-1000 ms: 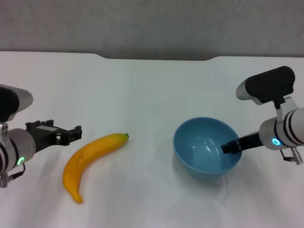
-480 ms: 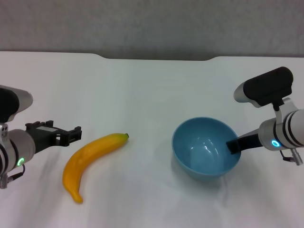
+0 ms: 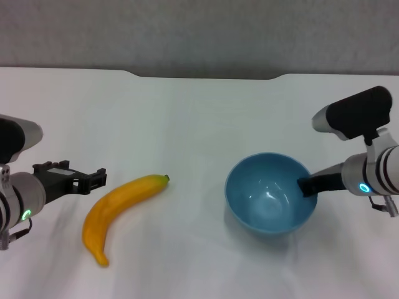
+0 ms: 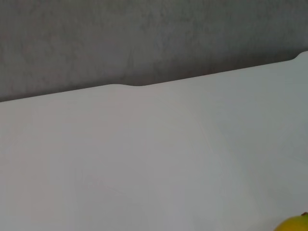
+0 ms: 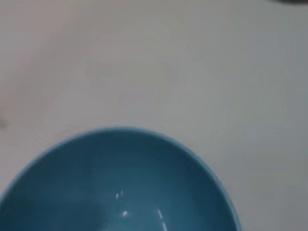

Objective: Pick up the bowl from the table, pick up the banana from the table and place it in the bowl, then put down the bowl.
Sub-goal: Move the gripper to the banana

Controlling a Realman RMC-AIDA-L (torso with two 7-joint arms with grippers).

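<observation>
The light-blue bowl is at the right of the white table. My right gripper is shut on the bowl's right rim, with one dark finger showing inside the rim. The right wrist view shows the bowl from above in its lower half, and it holds nothing. The yellow banana lies on the table at the left, stem tip pointing right. My left gripper hovers open just left of the banana's upper end, apart from it. Only a sliver of the banana shows in the left wrist view.
The table's far edge has a shallow notch against a grey wall. Bare white tabletop lies between the banana and the bowl and behind both.
The bowl has stayed in about the same place with my right gripper on its rim. The left arm has barely moved, and the banana lies where it was.
</observation>
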